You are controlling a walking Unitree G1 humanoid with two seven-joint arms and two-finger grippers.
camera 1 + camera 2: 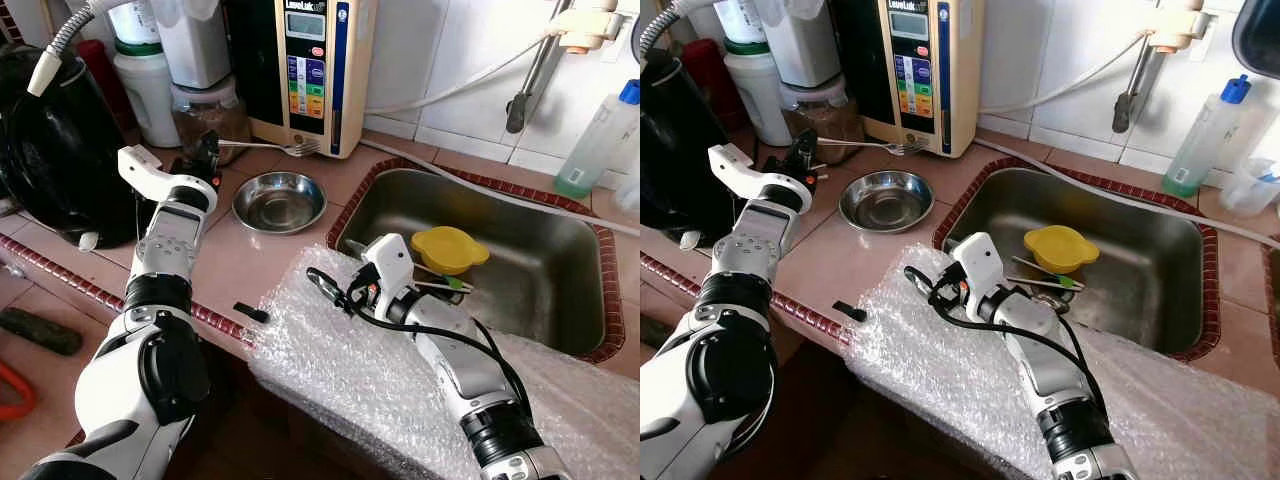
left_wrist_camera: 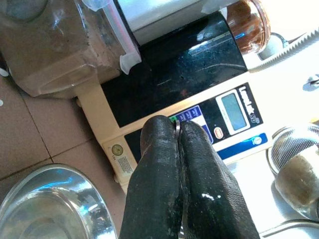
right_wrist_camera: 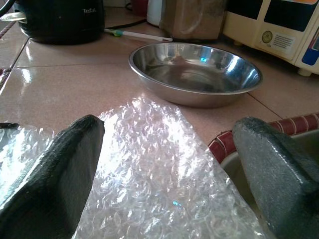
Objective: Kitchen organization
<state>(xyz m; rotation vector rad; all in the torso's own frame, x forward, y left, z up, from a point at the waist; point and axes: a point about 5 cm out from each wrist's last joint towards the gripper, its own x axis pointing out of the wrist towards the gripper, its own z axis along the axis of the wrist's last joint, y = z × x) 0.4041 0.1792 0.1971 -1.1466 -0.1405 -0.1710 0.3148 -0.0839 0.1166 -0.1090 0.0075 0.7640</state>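
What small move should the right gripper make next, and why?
Probably move forward over the bubble wrap. The right gripper is open, its fingers either side of the sheet's corner at the sink rim, short of the steel bowl. The left gripper is shut near the bowl.

The left silver arm reaches forward, its black two-fingered tool pressed closed; the right tool (fingers wide apart) points left.

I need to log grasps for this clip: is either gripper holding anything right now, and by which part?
A fork is held. The left gripper is shut on the fork's handle, beside the round steel bowl. The right gripper is open over the clear bubble wrap sheet.
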